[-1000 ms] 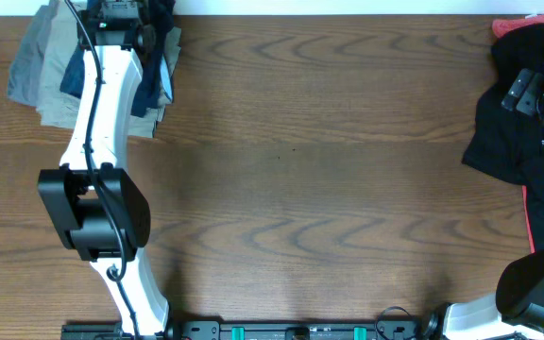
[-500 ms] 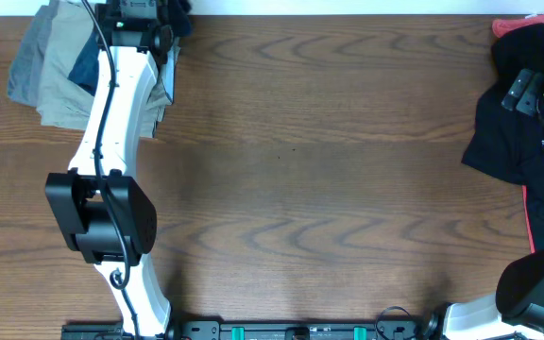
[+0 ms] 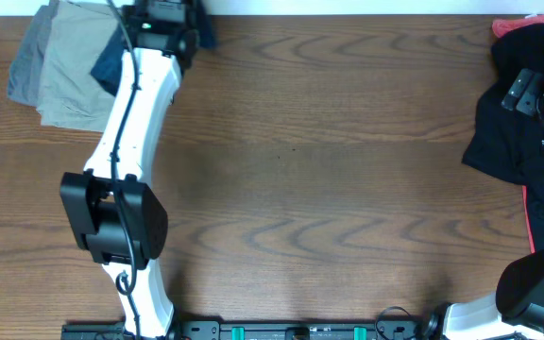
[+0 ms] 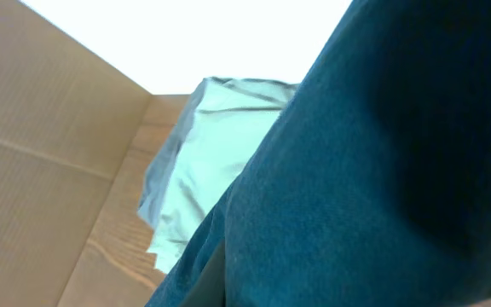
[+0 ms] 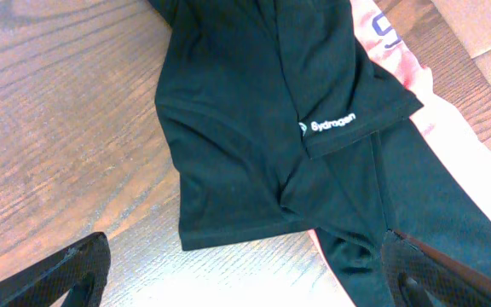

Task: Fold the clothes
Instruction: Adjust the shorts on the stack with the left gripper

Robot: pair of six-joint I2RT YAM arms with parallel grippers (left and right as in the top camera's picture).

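The dark navy-blue shorts (image 3: 108, 62) hang from my left gripper (image 3: 163, 21) at the far left edge of the table, partly draped over the folded pile. In the left wrist view the navy fabric (image 4: 382, 170) fills most of the frame and hides the fingers. The left gripper appears shut on the shorts. My right gripper (image 3: 527, 90) is at the far right, open and empty (image 5: 245, 266), hovering over a black garment.
A pile of khaki and grey folded shorts (image 3: 59, 76) lies at the far left corner and also shows in the left wrist view (image 4: 211, 162). A black garment with a small white logo (image 3: 513, 142) (image 5: 245, 128) lies at the right edge over a pink-red garment (image 5: 399, 51).
My left gripper has moved right along the far edge, drawing the navy shorts off the folded pile. The right arm has not moved.
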